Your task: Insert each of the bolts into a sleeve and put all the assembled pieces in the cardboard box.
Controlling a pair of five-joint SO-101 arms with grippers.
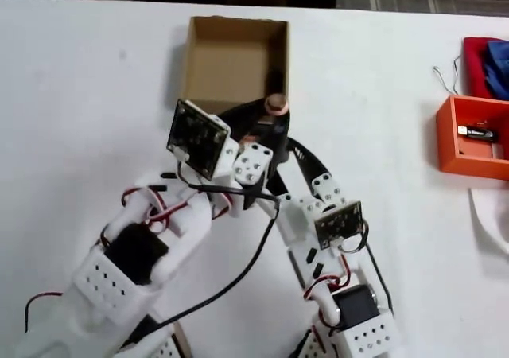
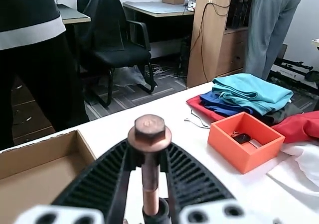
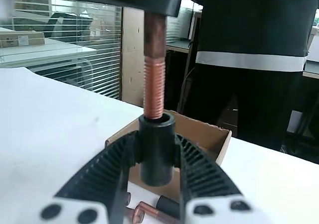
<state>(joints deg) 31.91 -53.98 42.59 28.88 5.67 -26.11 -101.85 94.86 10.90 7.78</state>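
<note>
From above: a copper-coloured hex-head metal bolt [image 1: 275,103] upright at 5 o'clock of the open brown cardboard box [image 1: 231,64]. Left wrist: pinched just under its head by the left hand [image 2: 148,154], closed on the shank; stiff, smooth, probably slippery. Right wrist: threaded tip just entering a black cylindrical sleeve [image 3: 157,159], clamped mid-body by the right hand [image 3: 157,143]; rigid, light, best kept square.

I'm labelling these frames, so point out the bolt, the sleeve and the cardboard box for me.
bolt [image 2: 149,128], left wrist view, on its head.
sleeve [image 3: 156,149], right wrist view, on its black side.
cardboard box [image 1: 227,68], high view, on its bare floor.
</note>
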